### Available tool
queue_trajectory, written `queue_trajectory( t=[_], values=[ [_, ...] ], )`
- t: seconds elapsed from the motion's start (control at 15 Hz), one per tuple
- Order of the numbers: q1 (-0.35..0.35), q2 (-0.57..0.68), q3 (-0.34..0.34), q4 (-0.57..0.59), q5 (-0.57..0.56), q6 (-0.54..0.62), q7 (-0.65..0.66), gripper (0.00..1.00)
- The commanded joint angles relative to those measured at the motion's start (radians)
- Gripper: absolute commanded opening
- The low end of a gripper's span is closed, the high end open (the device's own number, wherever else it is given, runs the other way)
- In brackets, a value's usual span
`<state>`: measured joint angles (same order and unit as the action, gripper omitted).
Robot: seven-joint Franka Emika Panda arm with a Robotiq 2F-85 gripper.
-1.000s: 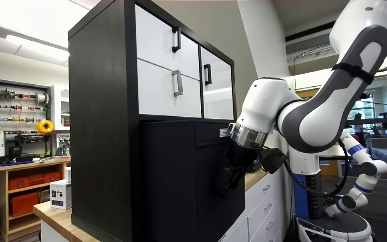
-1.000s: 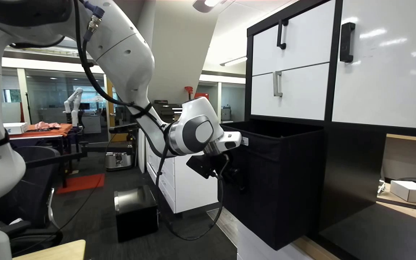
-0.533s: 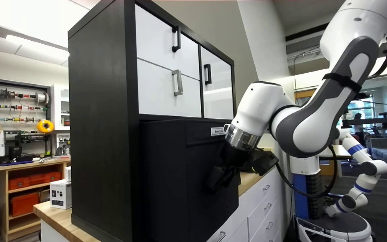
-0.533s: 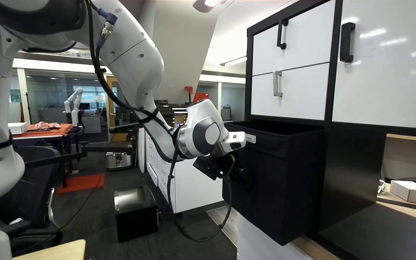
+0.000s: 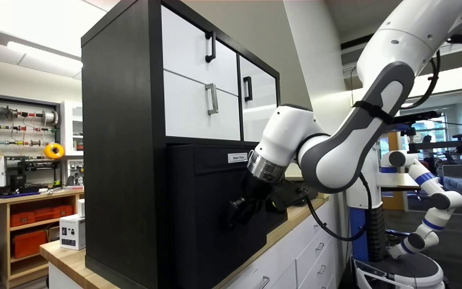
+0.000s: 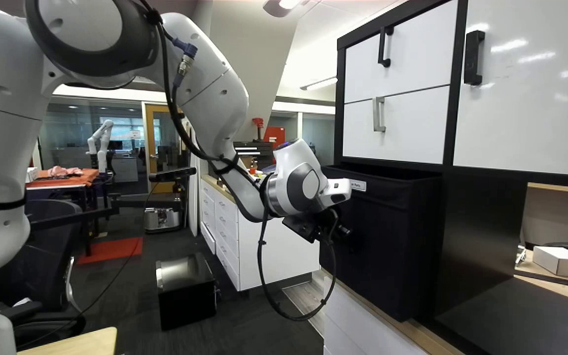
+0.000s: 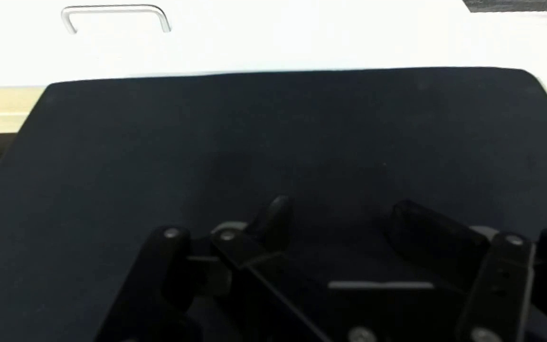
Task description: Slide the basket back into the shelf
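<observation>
I am holding the hand (image 7: 339,221), fingers (image 7: 277,222) apart, at the basket (image 6: 390,246), any uneven push risking a crooked jam in the shelf (image 5: 118,140).

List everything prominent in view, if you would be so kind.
Shelf: 1, black, on the counter.
Basket: 1, black, partly inside the shelf.
Label: 1, white, near the basket's top.
Shelf fronts: 3, white, upper shelf.
Bar handles: 3, two black, one grey, on those fronts.
Counter drawers: several, white, below the counter.
Large box: 1, black, on the floor.
Mat: 1, red, floor.
Other arm: at least 1, white and blue, background.
Robot arm: 1, white and grey, before the shelf.
Pincer: 1, black, open, at the basket's front.
</observation>
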<state>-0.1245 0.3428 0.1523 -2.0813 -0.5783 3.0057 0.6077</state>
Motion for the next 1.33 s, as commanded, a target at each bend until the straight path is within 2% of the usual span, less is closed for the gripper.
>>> queue_trajectory(
  t=[0.0,0.27,0.6,0.93,1.07,1.13,1.27],
  values=[
    [0.056,0.095,-0.054,0.146,-0.030,0.021,0.047,0.27],
    [0.093,0.142,-0.095,0.218,-0.023,0.022,0.049,0.03],
    [0.135,0.188,-0.138,0.279,-0.019,0.025,0.047,0.00],
    [0.176,0.211,-0.178,0.315,-0.023,0.022,0.042,0.01],
    [0.179,0.190,-0.176,0.296,-0.010,-0.001,0.033,0.01],
    [0.174,0.165,-0.164,0.267,-0.003,-0.021,0.020,0.25],
    [0.154,0.108,-0.122,0.199,0.021,-0.059,-0.003,0.28]
  ],
)
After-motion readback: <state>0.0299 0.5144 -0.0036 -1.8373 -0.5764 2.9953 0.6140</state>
